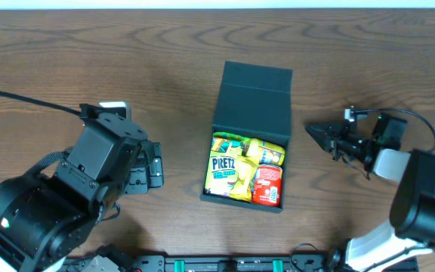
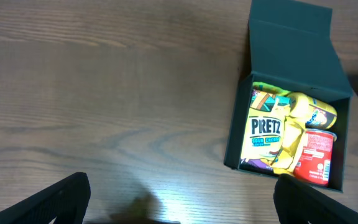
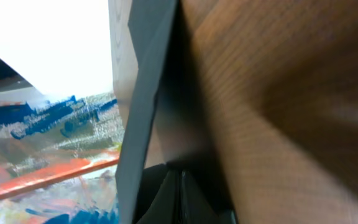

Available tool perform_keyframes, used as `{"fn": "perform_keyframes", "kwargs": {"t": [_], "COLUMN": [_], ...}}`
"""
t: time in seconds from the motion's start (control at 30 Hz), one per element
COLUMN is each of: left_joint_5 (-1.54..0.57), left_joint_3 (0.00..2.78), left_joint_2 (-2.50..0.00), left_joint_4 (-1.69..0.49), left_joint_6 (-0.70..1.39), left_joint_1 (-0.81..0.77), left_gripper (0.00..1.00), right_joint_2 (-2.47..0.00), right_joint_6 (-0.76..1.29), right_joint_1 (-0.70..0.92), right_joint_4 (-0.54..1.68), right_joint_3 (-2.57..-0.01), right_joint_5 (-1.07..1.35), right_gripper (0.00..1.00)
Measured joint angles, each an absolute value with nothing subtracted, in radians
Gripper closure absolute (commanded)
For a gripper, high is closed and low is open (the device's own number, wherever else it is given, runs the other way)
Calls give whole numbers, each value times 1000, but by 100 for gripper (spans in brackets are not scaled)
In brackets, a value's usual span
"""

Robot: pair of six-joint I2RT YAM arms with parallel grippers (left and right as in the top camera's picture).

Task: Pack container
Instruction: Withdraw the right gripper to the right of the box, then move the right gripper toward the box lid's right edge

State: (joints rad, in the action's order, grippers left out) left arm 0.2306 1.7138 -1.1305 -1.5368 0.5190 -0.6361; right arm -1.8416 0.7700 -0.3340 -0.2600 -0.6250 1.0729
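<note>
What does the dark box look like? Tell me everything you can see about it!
The container is a square, shallow box that looks like matte dark-teal cardboard. Its hinged lid is flipped open at the far side. It sits flat on the wooden table, near the middle. Snacks fill it tightly: a yellow Pretz packet, a red can and a rounded yellow pack. The right gripper points at its right side without touching it.
</note>
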Motion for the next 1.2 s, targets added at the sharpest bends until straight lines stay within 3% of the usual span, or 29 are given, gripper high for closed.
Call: {"fn": "perform_keyframes", "kwargs": {"t": [0.23, 0.63, 1.2], "left_joint_5": [231, 231, 231], "left_joint_3": [1714, 1714, 1714], "left_joint_2": [-1131, -1131, -1131], "left_joint_4": [-1537, -1537, -1537], "left_joint_6": [519, 519, 519], "left_joint_1": [-636, -636, -636], "left_gripper": [5, 5, 5], "right_joint_2": [-1959, -2109, -2173], "right_joint_6": [911, 1027, 1050], "right_joint_1": [-275, -184, -140], "right_joint_4": [-419, -432, -447], "right_joint_3": [-660, -867, -964], "right_joint_5": [1057, 1024, 1013], "right_gripper": [98, 99, 99]}}
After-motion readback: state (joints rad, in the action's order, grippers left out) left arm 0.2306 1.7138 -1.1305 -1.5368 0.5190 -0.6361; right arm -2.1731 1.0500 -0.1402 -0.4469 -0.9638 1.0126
